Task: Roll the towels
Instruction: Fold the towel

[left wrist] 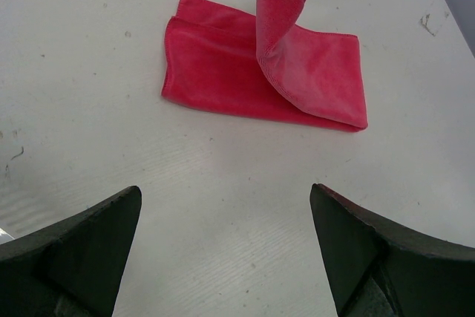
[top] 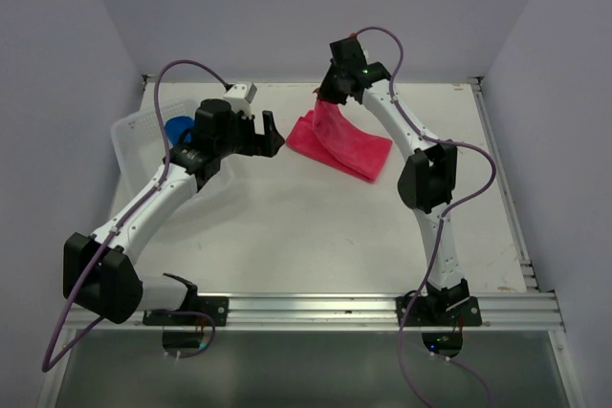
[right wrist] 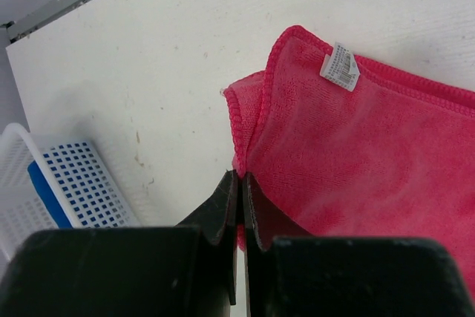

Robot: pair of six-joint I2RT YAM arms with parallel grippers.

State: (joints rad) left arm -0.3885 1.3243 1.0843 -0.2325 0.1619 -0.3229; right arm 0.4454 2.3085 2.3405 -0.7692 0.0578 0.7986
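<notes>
The pink-red towel (top: 342, 145) lies folded on the table at the back centre. My right gripper (top: 332, 93) is shut on its far left corner and holds that corner lifted, so a strip of cloth hangs up from the flat part; the pinch shows in the right wrist view (right wrist: 240, 177), with a white label on the towel (right wrist: 356, 146). The towel also shows in the left wrist view (left wrist: 223, 72). My left gripper (top: 272, 131) is open and empty, just left of the towel, its fingers (left wrist: 89, 243) wide apart over bare table. The blue towel (top: 176, 129) sits in the basket.
A white slotted plastic basket (top: 134, 136) stands at the back left under my left arm; it also shows in the right wrist view (right wrist: 82, 183). The table's metal rail (top: 502, 179) runs along the right edge.
</notes>
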